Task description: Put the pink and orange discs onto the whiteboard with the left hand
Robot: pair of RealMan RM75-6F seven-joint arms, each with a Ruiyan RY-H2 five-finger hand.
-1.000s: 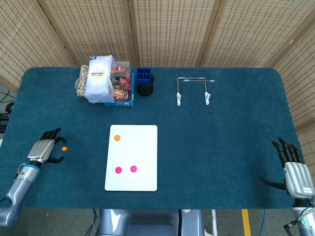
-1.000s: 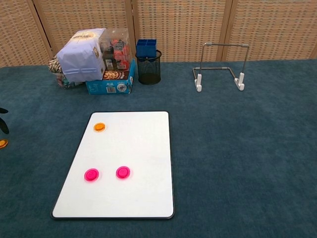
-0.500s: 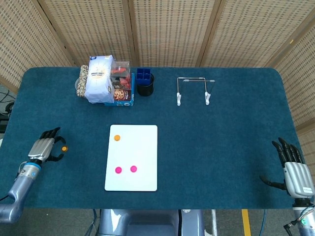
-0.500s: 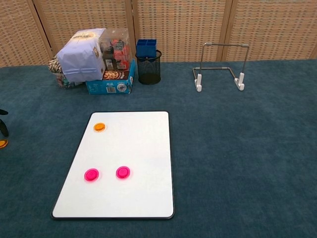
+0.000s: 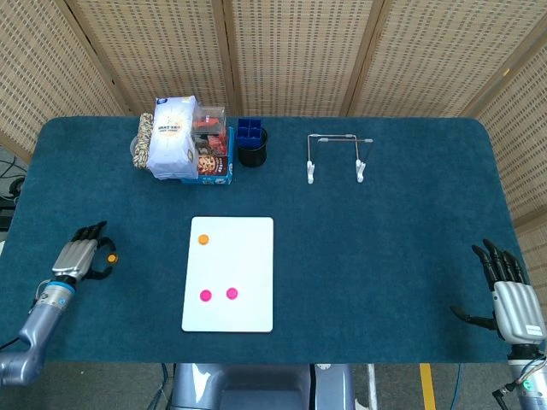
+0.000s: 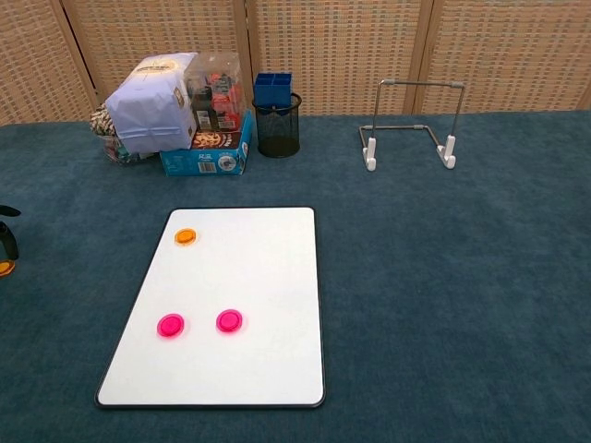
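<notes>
The whiteboard (image 5: 248,235) (image 6: 263,268) lies flat at the front middle of the blue table. On it are an orange disc (image 5: 203,240) (image 6: 186,236) near the far left corner and two pink discs (image 5: 205,295) (image 5: 232,293) (image 6: 170,325) (image 6: 229,320) lower down. A second orange disc (image 5: 111,257) (image 6: 5,269) lies on the cloth at the far left. My left hand (image 5: 77,259) is right beside it, its fingers and thumb curved around the disc with their tips close to it. Only dark fingertips (image 6: 8,242) of that hand show in the chest view. My right hand (image 5: 511,296) rests with fingers spread at the front right.
A pile of snack bags and boxes (image 5: 181,145) (image 6: 171,115) stands at the back left, with a black mesh cup (image 5: 252,147) (image 6: 277,120) next to it. A wire stand (image 5: 335,158) (image 6: 411,125) is at the back middle.
My left hand has crept slightly toward the loose orange disc, its fingertips closing in around it. The disc and the right hand have not moved.
</notes>
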